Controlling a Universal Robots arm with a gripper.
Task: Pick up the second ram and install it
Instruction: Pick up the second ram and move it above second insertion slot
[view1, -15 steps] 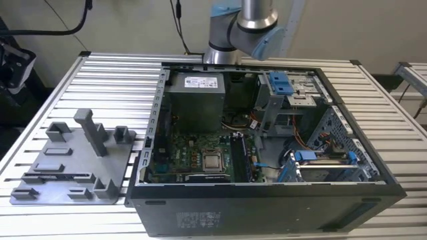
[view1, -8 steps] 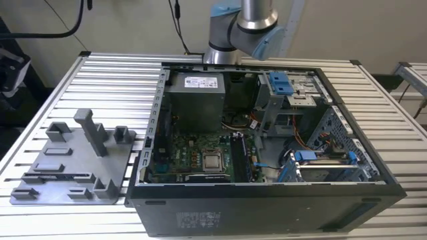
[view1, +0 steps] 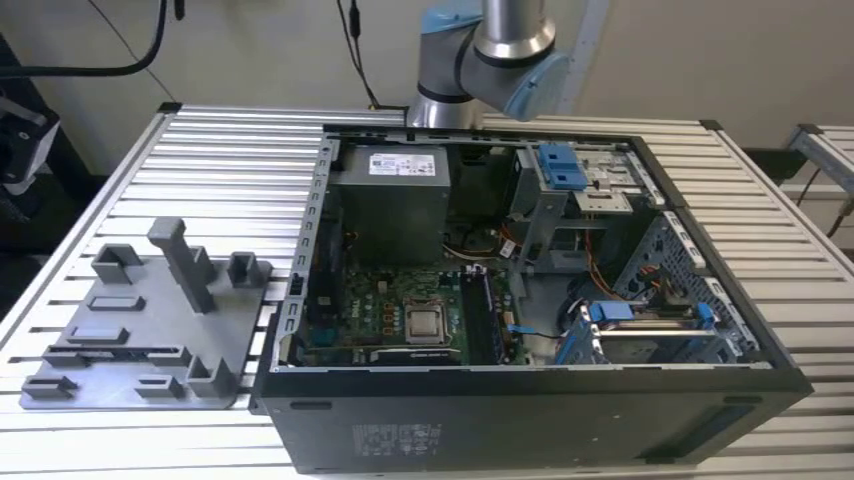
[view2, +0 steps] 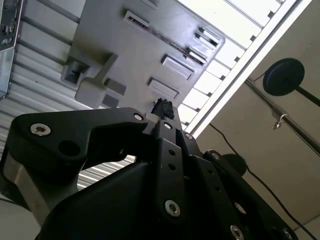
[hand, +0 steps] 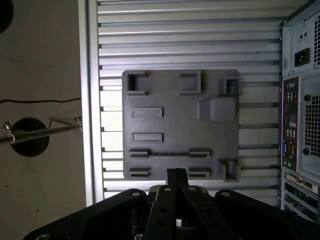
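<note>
The second ram (hand: 169, 154) is a thin dark stick standing on edge in a slot of the grey tray (hand: 175, 120). In the exterior view the second ram (view1: 118, 352) lies near the front of the tray (view1: 134, 385), at the exterior view's left of the open computer case (view1: 534, 400). In the first wrist view my gripper (hand: 177, 175) hangs well above the tray's slotted edge. Its black fingers are shut together with nothing between them. The second wrist view shows the gripper (view2: 162, 106) with its tips pressed together, over the tray (view2: 135, 55).
A tall post (view1: 187, 262) and several short blocks rise from the tray. Inside the case are the motherboard (view1: 400, 320), a grey power-supply box (view1: 390, 205) and blue drive brackets (view1: 641, 315). The arm's base (view1: 467, 95) stands behind the case. The slatted table's edge (hand: 91, 100) runs near the tray.
</note>
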